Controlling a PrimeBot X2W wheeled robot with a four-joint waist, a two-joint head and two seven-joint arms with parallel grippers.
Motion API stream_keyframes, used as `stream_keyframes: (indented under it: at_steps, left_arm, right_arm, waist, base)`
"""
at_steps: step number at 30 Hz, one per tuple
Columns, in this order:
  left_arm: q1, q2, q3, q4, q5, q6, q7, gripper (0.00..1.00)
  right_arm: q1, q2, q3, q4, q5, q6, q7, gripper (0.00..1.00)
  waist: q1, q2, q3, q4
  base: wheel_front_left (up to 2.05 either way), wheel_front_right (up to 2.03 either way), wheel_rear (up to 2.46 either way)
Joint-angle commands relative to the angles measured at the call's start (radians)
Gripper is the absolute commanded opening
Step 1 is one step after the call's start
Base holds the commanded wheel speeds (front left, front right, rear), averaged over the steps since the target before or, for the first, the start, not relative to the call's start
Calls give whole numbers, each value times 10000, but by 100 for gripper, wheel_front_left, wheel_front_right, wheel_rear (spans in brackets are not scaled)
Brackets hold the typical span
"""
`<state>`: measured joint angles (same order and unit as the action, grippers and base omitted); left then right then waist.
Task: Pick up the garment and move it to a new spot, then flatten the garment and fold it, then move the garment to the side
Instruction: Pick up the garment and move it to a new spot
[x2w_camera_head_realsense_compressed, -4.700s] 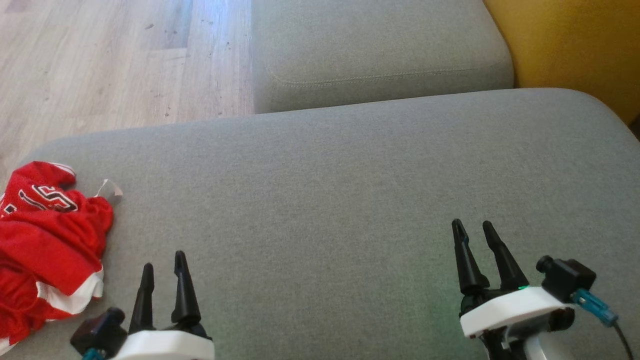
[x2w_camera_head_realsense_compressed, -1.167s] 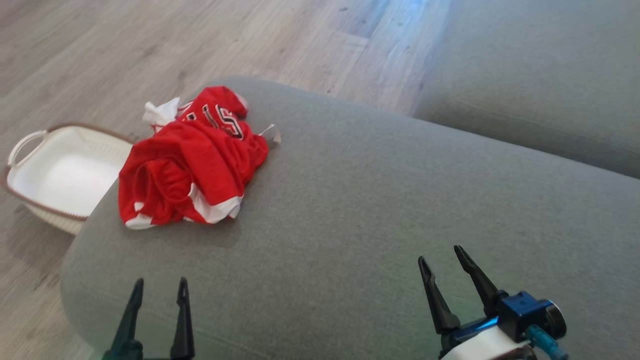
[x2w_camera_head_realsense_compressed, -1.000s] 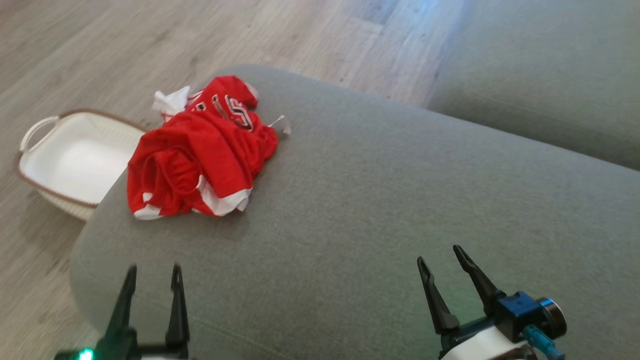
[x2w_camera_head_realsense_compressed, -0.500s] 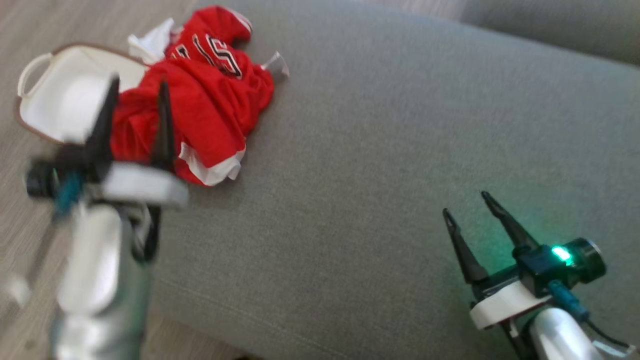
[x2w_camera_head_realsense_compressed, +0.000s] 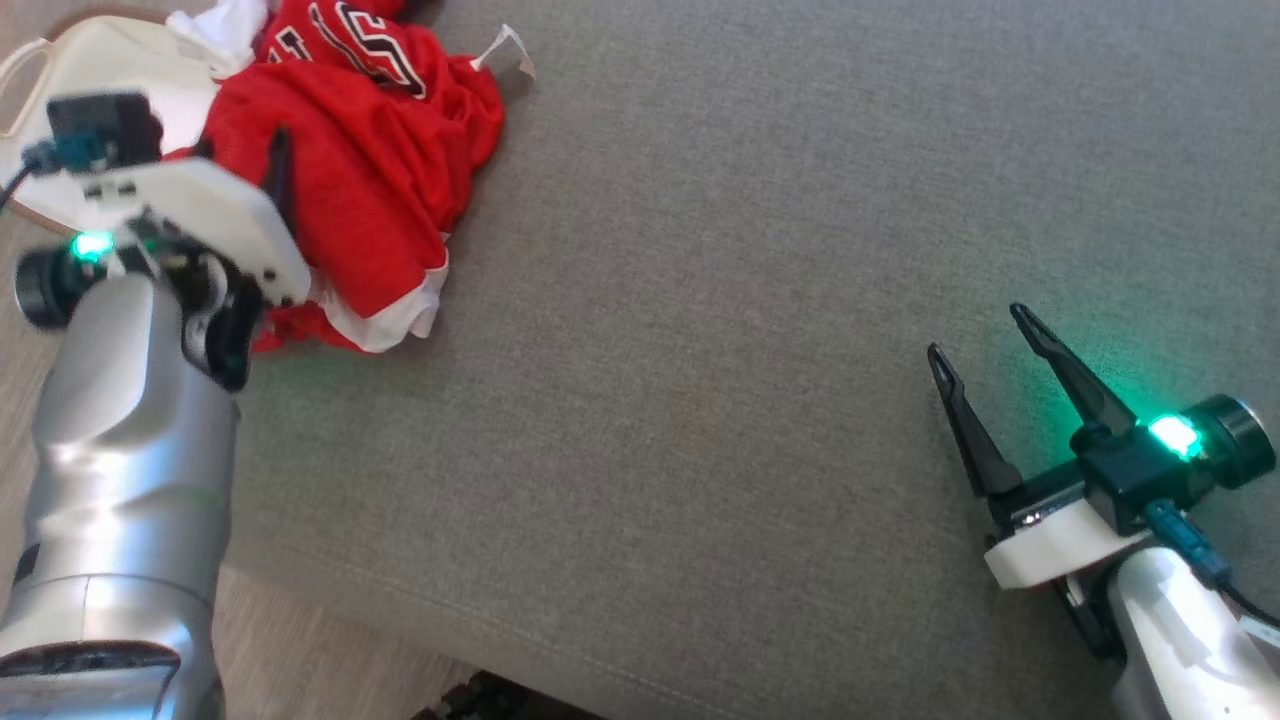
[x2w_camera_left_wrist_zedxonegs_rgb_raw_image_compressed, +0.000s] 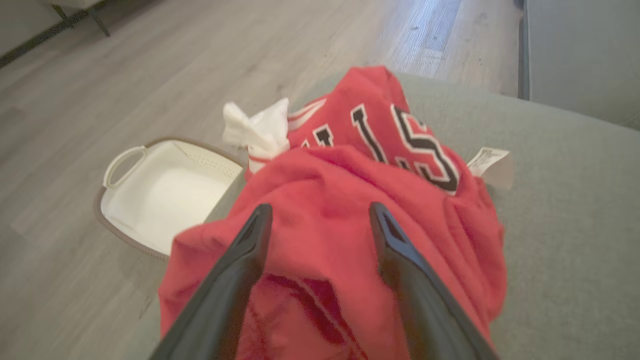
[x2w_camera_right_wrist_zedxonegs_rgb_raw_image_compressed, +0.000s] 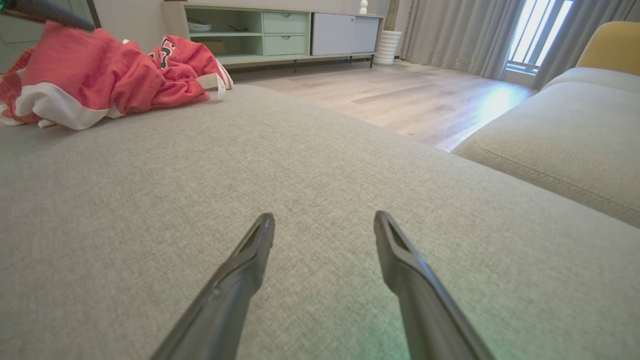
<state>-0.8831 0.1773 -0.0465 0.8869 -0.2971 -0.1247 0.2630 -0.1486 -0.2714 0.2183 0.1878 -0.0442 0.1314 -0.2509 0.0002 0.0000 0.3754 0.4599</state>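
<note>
Since half a second ago the left claw (x2w_camera_left_wrist_zedxonegs_rgb_raw_image_compressed: 320, 210) has pushed farther in over the garment (x2w_camera_head_realsense_compressed: 380, 170). The head camera has tipped too, so the whole scene sits higher in the picture, while the garment keeps its place on the cushion (x2w_camera_head_realsense_compressed: 700, 350).

The left claw is spread wide and has nothing pinched yet. In its wrist view the two fingers straddle the top fold of red cloth. Whether the tips already touch the cloth I cannot tell. This looks like the set-up for the first pick: wide jaws over the highest bunch give the best chance of catching several layers at once.

The garment is a crumpled heap at the far left corner of the cushion, its white tag (x2w_camera_left_wrist_zedxonegs_rgb_raw_image_compressed: 492, 162) lying just beside it on the right. It sits close to the cushion's edge, above the basket (x2w_camera_left_wrist_zedxonegs_rgb_raw_image_compressed: 125, 235) on the floor (x2w_camera_left_wrist_zedxonegs_rgb_raw_image_compressed: 100, 75), so the left arm is the natural one to reach it.

The right claw (x2w_camera_head_realsense_compressed: 977, 330) is also wide open and empty. It is low over bare cushion at the near right, well apart from the garment, and is probably waiting where the cloth will be laid out.
</note>
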Motion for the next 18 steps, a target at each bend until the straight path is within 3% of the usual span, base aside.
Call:
stream_keyframes:
  at_steps: [1,4,5,6,13,18]
  left_arm:
    - [-290,584,298,226,-98,-38,19,100]
    - [-345,625,220,1033,-160,-44,-190,97]
    - [-372,620,223,1206,-192,-46,-400,27]
    - [-398,620,210,1357,-201,-47,-635,0]
    - [-970,888,-264,1411,120,-54,-2859,0]
    - [-1279,969,-1074,703,-35,-56,-3517,0]
  right_arm:
    - [-224,-115,225,-356,-9,-7,-109,100]
    - [-314,-112,196,-350,-12,-7,-109,100]
    - [-329,-97,172,-352,-17,-7,-109,100]
    - [-336,-83,163,-353,-23,-7,-109,100]
    - [-303,294,135,-254,38,-7,-109,100]
    - [-171,754,141,-172,124,-7,-109,100]
  waist:
    - [-2,0,108,-77]
    - [-2,0,196,-160]
    - [-2,0,213,-178]
    - [-2,0,217,-197]
    - [-2,0,-437,-500]
    - [-2,0,-1252,-836]
  base:
    - [0,0,0]
    - [0,0,0]
    - [0,0,0]
    - [0,0,0]
    - [0,0,0]
    - [0,0,0]
